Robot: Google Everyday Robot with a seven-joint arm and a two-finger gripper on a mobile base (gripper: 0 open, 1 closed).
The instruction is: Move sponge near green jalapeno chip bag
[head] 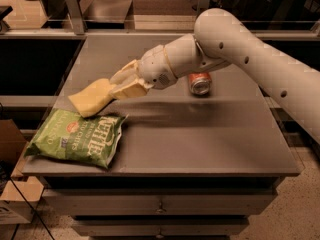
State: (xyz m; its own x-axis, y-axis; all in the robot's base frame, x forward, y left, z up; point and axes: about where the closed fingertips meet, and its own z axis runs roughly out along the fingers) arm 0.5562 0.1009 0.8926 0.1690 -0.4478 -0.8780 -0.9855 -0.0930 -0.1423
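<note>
The pale-yellow sponge [91, 98] is at my gripper [119, 85], whose cream fingers are opening at its right end. The sponge is tilted, just above the top edge of the green jalapeno chip bag [76, 137]. The bag lies flat at the front left corner of the table, with white lettering and a small red emblem. My arm reaches in from the right across the table's middle.
A red soda can [200, 82] lies on its side at the centre right of the grey table [200, 139], behind my arm. A cardboard box [15, 194] stands on the floor at the left. Drawers [160, 204] run below the table's front edge.
</note>
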